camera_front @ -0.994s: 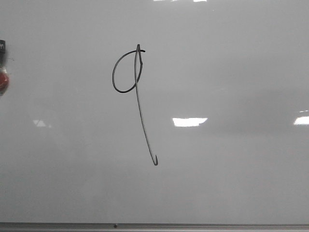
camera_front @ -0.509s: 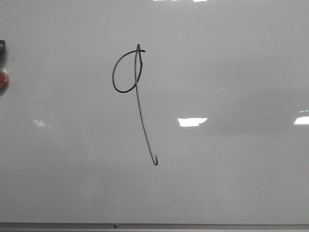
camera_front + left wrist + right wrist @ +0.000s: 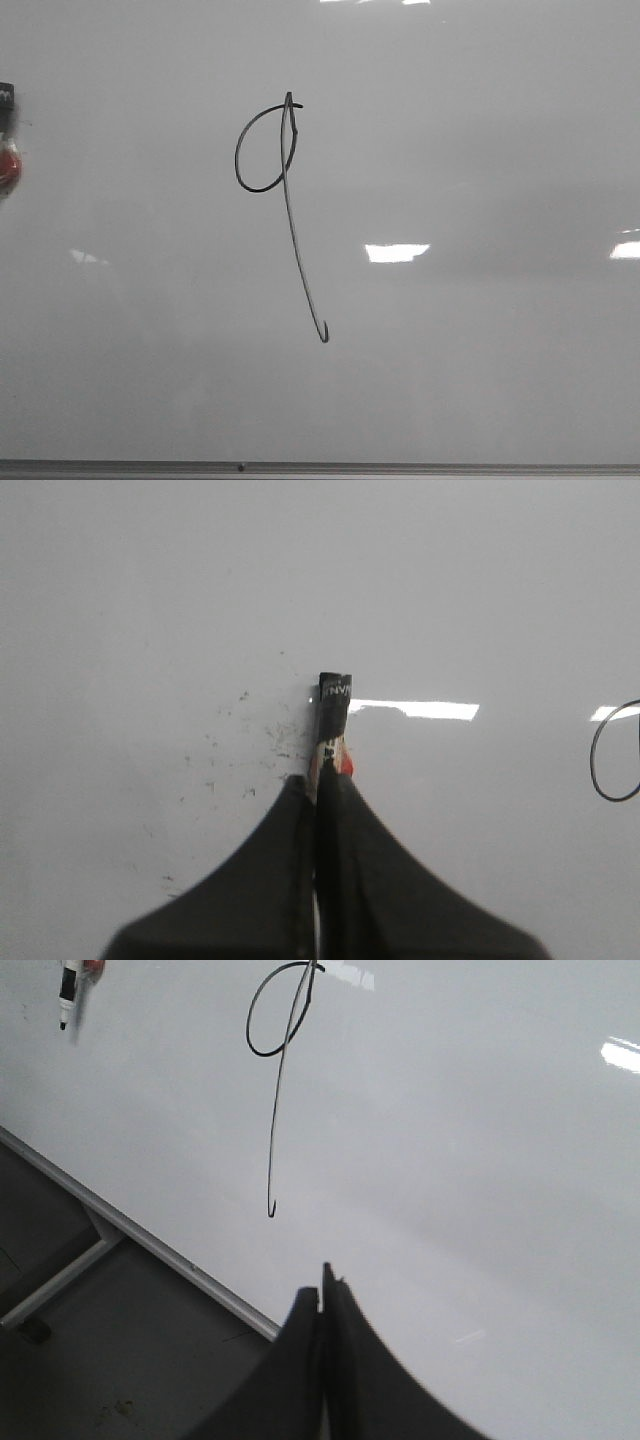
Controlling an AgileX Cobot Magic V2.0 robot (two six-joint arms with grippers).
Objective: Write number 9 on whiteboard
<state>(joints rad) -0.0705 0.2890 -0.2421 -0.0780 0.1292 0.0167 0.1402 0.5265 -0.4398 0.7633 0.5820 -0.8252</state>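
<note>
The left gripper [image 3: 322, 780] is closed and empty, with a black and white marker [image 3: 331, 720] beyond it on the whiteboard [image 3: 480, 140]. The right gripper [image 3: 322, 1295] is pressed closed, empty, over the board. The number 9 [image 3: 285, 210] stands drawn mid-board, loop above slanted tail.

One whiteboard [image 3: 480, 140] carries one hand-drawn number 9 [image 3: 285, 200]. One marker [image 3: 332, 725], black and white, is in view. Two grippers appear, one per wrist camera: left gripper [image 3: 318, 785] and right gripper [image 3: 322, 1300].
</note>
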